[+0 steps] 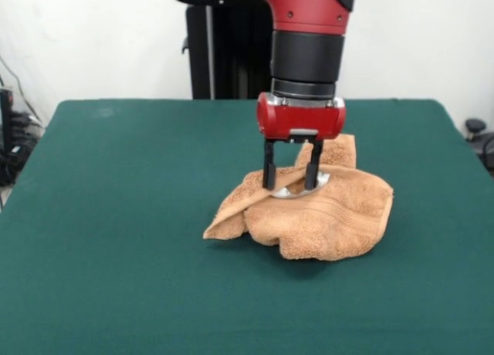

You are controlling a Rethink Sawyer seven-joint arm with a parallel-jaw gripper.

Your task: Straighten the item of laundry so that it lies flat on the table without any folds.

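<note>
The orange-tan towel [332,216] lies crumpled in a heap on the green table [116,231], a little right of centre. Several folds overlap; one corner points left toward the front and another part rises behind the gripper. A small white-grey label [297,191] shows on top of the heap. My gripper [291,184] points down at a slight tilt over the top of the heap. Its two black fingers [268,170] stand apart, with their tips at the cloth on either side of the label. Nothing is lifted.
The robot's black pedestal [224,54] stands behind the table's far edge. Cables [11,139] hang past the left edge and a dark object [477,130] sits past the right edge. Bare green surface surrounds the towel on all sides.
</note>
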